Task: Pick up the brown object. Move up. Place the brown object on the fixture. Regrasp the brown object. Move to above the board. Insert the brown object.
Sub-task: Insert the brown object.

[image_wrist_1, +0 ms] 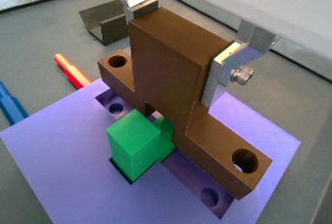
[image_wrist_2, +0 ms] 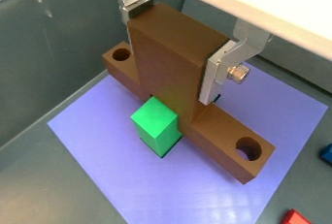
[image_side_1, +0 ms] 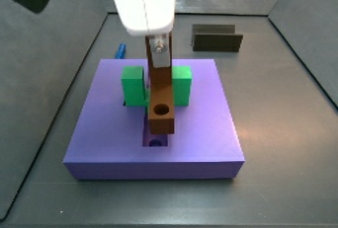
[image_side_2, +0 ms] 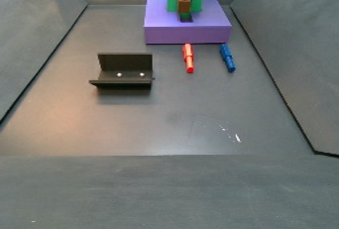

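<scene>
Orange-brown blocky piece [image_wrist_1: 182,92] gripped upright by end effector [image_wrist_1: 192,42] over purple board [image_wrist_1: 65,160]; misalignment could jam it against the groove.

A red marker [image_side_2: 188,57] and a blue marker [image_side_2: 228,57] are lying side by side on the grey floor [image_side_2: 199,134], roughly parallel and apart from each other, the red one sitting nearer the middle of the floor. Both are resting just off one edge of the raised slab, well below the gripper [image_wrist_1: 182,48] that is hanging over it. In a wrist view the red marker [image_wrist_1: 72,71] is showing an orange tip. Grey walls [image_side_2: 54,45] are enclosing the floor.
</scene>
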### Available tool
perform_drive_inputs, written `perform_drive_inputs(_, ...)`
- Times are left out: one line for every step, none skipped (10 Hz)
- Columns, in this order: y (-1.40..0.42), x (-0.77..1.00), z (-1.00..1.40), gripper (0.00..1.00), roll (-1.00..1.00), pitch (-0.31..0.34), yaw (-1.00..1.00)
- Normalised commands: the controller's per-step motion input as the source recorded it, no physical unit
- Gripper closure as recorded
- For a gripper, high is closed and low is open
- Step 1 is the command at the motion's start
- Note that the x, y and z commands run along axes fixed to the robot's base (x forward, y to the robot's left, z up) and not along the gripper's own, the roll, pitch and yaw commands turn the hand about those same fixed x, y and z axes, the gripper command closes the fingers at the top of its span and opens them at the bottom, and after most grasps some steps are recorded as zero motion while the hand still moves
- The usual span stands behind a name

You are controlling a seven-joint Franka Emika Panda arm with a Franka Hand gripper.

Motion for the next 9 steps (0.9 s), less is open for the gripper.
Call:
perform_drive_inputs(0.03, -0.23, -0.13, 1.0, 0.03, -0.006, -0.06)
perform_drive_inputs(0.0, -0.24, -0.03, 1.0, 0.0, -0.023, -0.07)
perform_drive_inputs(0.0, 0.0, -0.04, 1.0, 0.0, 0.0, 0.0)
perform_drive_inputs(0.0, 0.06, 0.0, 1.0, -0.01, 0.0, 0.0)
perform_drive_inputs(-0.03, 0.22, 0.0, 1.0, -0.01, 0.006, 0.03)
perform_drive_inputs(0.0, 0.15, -0.19, 1.0, 0.0, 0.0, 0.0)
perform_drive_inputs(0.0, 0.04, -0.27, 1.0, 0.05, 0.0, 0.0)
perform_drive_inputs(0.0, 0.0, -0.27, 1.0, 0.09, 0.0, 0.0)
perform_drive_inputs(0.0, -0.04, -0.18, 1.0, 0.06, 0.0, 0.0)
